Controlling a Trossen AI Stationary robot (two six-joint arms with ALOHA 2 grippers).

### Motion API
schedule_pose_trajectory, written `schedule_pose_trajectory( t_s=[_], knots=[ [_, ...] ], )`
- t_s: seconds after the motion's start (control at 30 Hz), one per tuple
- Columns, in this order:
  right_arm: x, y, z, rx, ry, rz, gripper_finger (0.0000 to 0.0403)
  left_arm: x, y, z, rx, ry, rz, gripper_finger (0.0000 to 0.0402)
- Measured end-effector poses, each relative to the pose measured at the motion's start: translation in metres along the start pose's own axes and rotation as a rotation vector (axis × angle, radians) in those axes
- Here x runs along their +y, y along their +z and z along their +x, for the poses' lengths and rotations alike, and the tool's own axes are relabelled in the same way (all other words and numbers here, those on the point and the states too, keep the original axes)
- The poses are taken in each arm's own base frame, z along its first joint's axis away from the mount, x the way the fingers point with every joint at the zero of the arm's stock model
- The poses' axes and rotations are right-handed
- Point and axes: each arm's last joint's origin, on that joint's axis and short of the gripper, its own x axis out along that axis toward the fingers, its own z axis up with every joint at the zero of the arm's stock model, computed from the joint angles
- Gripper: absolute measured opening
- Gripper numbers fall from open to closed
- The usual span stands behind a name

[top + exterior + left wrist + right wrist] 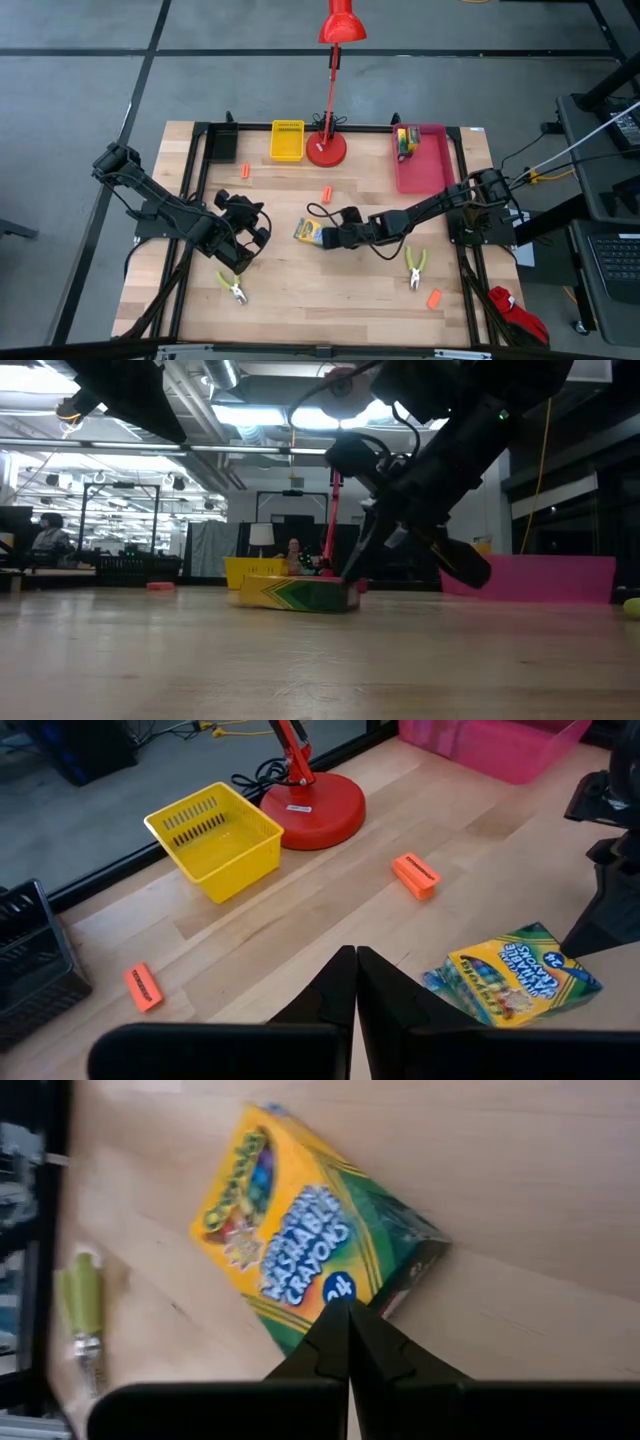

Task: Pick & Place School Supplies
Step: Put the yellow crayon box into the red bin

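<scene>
Right gripper (348,1320) fully closed, tips at the edge of the crayon box (310,1240) at table centre, holding nothing; actual contact hard to tell. Left gripper (355,982) also closed and empty, hovering at the box's 9 o'clock. Box print reads "WASHABLE CRAYONS"; the count reads "24" in the left wrist view, the brand word too blurred.

More crayon boxes (405,140) sit in the pink tray (432,172) at 1 o'clock, count unclear. Orange pieces: one (326,193) at 12, one (244,171) at 11, one (434,298) at 4. Pliers (233,288) at 7, pliers (414,266) at 4.

Low view: the lamp's red pole shows behind the crayon box.
</scene>
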Motion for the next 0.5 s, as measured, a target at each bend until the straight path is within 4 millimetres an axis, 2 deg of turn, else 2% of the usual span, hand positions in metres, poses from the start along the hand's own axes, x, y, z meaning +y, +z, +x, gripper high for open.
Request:
schedule_pose_trajectory(
  t_s=[0.5],
  knots=[
    [-0.004, -0.0033, -0.001, 0.025, -0.04, -0.019, 0.0, 0.0003, -0.0001, 0.0, 0.0, 0.002, 0.003, 0.0009]
  ],
)
